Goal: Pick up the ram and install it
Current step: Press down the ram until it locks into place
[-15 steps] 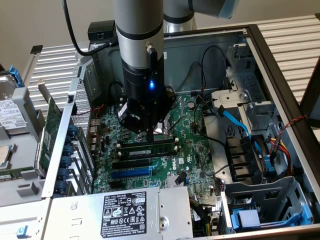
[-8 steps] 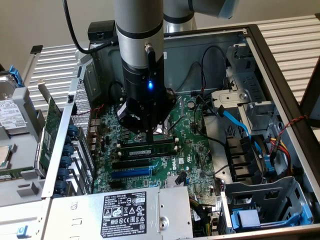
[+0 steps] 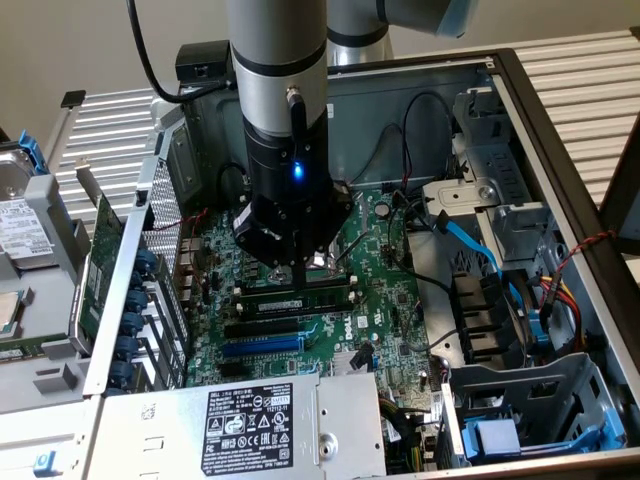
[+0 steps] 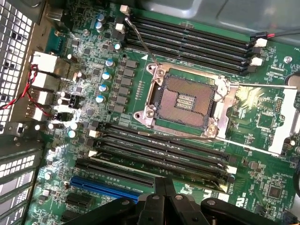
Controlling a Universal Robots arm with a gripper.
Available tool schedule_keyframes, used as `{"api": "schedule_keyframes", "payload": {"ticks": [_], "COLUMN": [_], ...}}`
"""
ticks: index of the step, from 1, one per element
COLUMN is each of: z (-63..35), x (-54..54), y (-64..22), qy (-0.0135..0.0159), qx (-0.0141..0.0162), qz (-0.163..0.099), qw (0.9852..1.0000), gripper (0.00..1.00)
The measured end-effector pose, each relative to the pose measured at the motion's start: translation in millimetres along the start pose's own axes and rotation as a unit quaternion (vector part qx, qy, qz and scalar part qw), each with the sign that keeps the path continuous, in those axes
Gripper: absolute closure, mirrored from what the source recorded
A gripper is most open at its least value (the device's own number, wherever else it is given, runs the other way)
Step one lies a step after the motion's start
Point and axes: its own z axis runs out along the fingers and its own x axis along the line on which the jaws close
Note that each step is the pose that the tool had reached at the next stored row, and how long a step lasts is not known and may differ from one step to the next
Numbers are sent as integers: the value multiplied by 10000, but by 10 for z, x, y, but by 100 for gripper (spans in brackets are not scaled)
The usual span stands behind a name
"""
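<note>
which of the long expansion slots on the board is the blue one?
The blue slot, lying just past the memory slots on the side away from the processor socket. The other long slots around it are black.

A computer repair or robotics lab bench: an opened desktop computer case (image 3: 560,130) exposing its motherboard (image 4: 93,84), beside loose hard drives (image 3: 20,215) on a slatted metal table (image 3: 580,70).

Green motherboard (image 4: 262,122) with semi-gloss lacquered finish, bright bare-metal CPU socket frame (image 4: 185,101), matt black plastic memory slots (image 4: 187,40), glossy blue plastic slot (image 4: 105,187), perforated grey sheet-metal case wall (image 3: 160,250), smooth brushed-metal arm casing (image 3: 280,60), paper label (image 3: 250,425).
</note>
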Motion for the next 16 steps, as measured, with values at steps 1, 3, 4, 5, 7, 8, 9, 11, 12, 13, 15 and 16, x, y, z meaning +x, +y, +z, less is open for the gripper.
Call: {"api": "schedule_keyframes", "payload": {"ticks": [1,3,4,5,7,8,9,11,12,13,15,16], "z": [0,0,0,0,0,0,0,0,0,0,0,0], "x": [0,0,0,0,0,0,0,0,0,0,0,0], "y": [0,0,0,0,0,0,0,0,0,0,0,0], "qy": [0,-1,-1,-1,-2,-2,-2,-3,-3,-2,-3,-3], "qx": [2,6,7,9,13,15,17,21,22,23,24,25], "qz": [54,163,215,268,374,427,479,586,641,693,794,845], "qw": [10000,9999,9998,9996,9993,9991,9988,9983,9979,9976,9968,9964], "gripper": [89,89,89,89,89,89,89,89,89,89,89,89]}}
